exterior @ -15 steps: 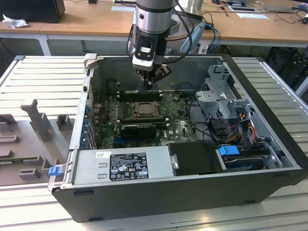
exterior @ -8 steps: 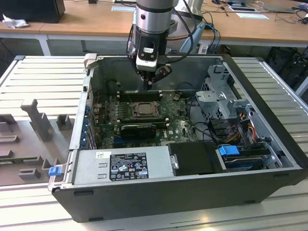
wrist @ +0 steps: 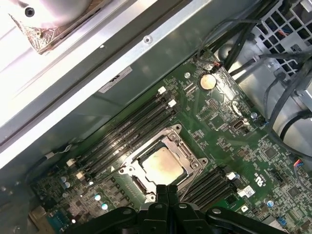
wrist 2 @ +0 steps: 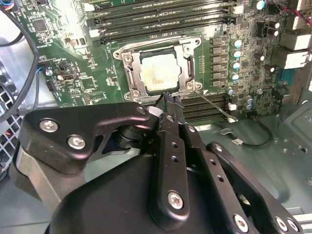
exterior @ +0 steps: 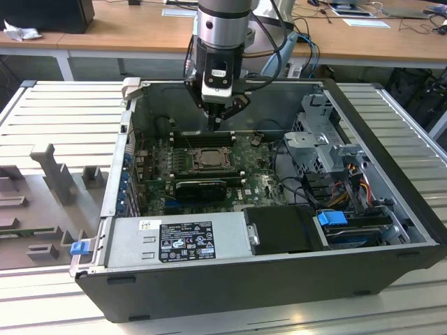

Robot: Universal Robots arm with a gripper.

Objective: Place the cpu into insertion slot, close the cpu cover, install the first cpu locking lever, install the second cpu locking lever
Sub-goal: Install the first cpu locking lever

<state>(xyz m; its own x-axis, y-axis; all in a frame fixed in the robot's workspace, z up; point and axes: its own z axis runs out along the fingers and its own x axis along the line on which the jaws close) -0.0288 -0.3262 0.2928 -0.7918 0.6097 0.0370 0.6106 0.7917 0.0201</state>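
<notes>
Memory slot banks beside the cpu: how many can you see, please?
2: one bank between the cpu and the case wall; the other bank on the cpu's opposite side, its end perhaps hidden by the gripper.

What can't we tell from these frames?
- Second wrist view: the claw hides the cpu cover's near edge; whether they touch cannot be told.
- First wrist view: the claw covers the cover's near corner.
- Exterior view: the cpu is too small to judge its seating or any lever's latching.
</notes>
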